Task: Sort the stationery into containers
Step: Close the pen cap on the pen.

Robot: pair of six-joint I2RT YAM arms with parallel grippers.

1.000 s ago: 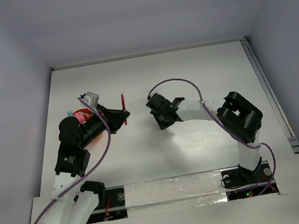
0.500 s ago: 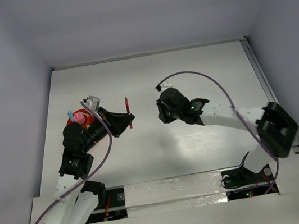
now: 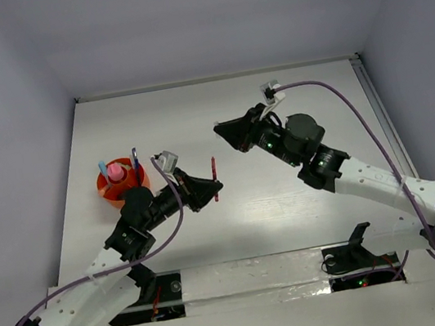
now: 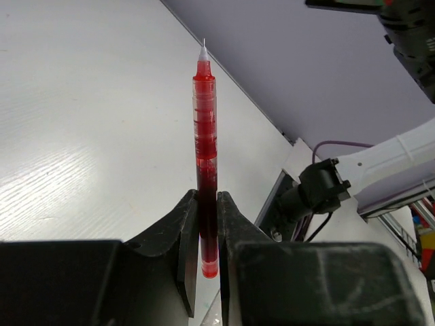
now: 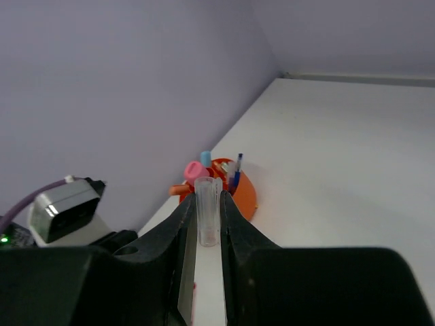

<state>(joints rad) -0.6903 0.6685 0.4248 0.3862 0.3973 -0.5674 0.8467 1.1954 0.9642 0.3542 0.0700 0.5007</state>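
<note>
My left gripper (image 3: 211, 186) (image 4: 207, 204) is shut on a slim red pen (image 3: 215, 178) (image 4: 205, 129). The pen stands upright, tip up, above the table a little right of the round orange-red pot (image 3: 113, 194) (image 5: 245, 193). In the pot stand a pink-capped tube (image 3: 112, 174) (image 5: 193, 170), a blue pen (image 3: 134, 158) (image 5: 236, 170) and a pale blue cap (image 5: 206, 158). My right gripper (image 3: 220, 128) (image 5: 208, 204) hangs above the table's middle and points left towards the pot. It is shut on a clear pen cap (image 5: 208, 210).
The white table (image 3: 288, 193) is walled by lilac panels on three sides. A metal rail (image 3: 391, 135) runs along its right edge. The left arm's wrist camera (image 5: 64, 204) shows low on the left of the right wrist view.
The left arm has carried the red pen right and nearer, uncovering the pot. The right arm has stretched out, and its gripper has swung up and back, pointing left.
</note>
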